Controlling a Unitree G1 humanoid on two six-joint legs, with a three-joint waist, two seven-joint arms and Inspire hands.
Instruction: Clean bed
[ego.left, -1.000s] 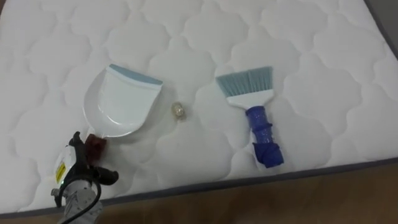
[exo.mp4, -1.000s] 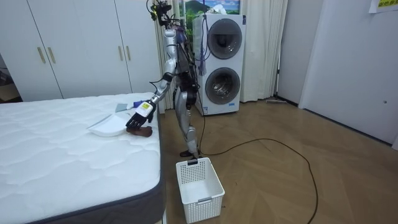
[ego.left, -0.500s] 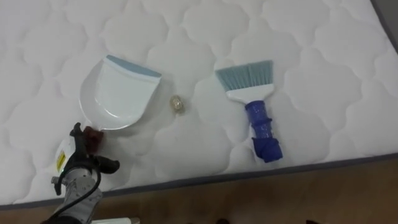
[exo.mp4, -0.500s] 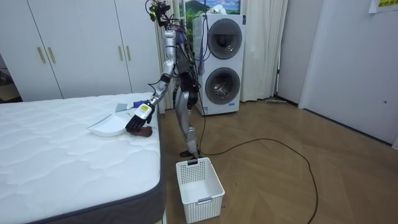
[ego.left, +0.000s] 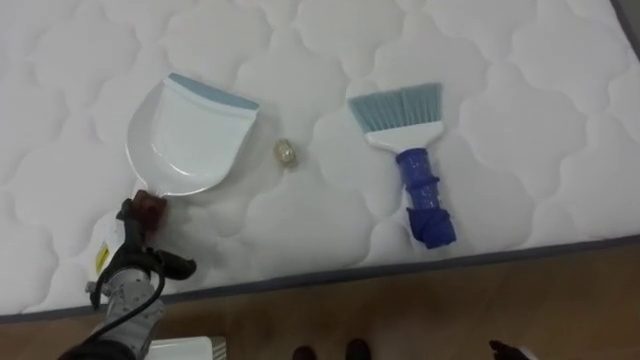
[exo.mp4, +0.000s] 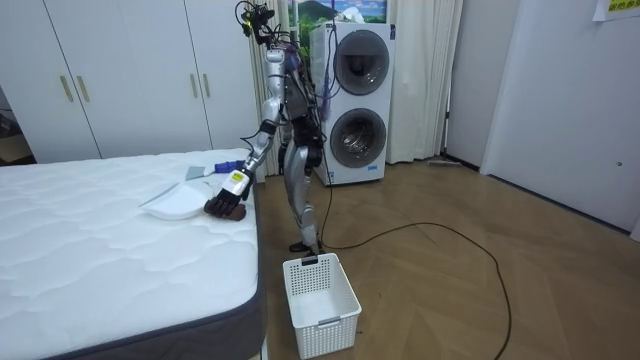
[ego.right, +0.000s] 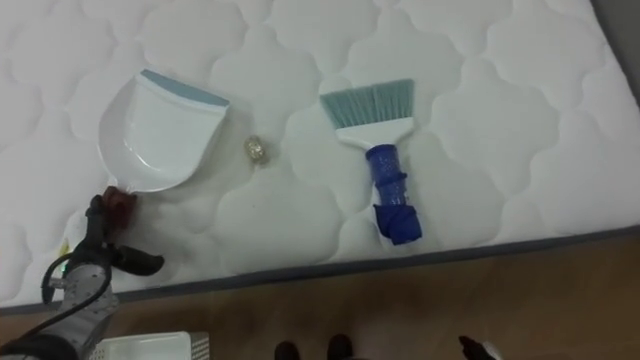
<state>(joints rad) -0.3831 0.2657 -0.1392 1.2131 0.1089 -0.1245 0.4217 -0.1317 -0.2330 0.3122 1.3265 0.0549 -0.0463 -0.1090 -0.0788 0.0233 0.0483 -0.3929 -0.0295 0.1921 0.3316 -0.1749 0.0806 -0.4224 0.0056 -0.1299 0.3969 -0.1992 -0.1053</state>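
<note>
**Though the tools lie ready, the scrap is not yet swept**

Where the robot stands at the long edge of the bed (ego.left: 520, 110), beside a white basket (exo.mp4: 320, 300) on the floor, its left hand (ego.left: 133, 268) is down on the quilted mattress at the dark red handle (ego.left: 150, 207) of the white dustpan (ego.left: 190, 140). That hand has not closed on the handle but merely lies open against it — the handle's end runs in under the hand.

The dustpan lies flat, its blue-grey lip (ego.left: 213, 92) turned away from the robot. Just beside the pan's right side, near the corner of that lip, sits the thing to be cleared: a small crumpled yellowish scrap (ego.left: 286, 152), touching neither tool. Further to the right lies the hand brush (ego.left: 410, 165), teal bristles (ego.left: 397, 108) pointing away, ribbed blue grip (ego.left: 425, 205) pointing back toward the bed's edge.

By its looks the pan is thin moulded plastic — light and stiff, liable to skate on the fabric or tip if lifted by the very end of its handle. A hold close to the pan's body would steady it. The brush is best taken by the ribbed grip, which offers purchase. The scrap looks nearly weightless and may roll ahead of the bristles on the soft, dimpled mattress. The lip probably needs pressing into the quilting so the scrap cannot slip under it.
</note>
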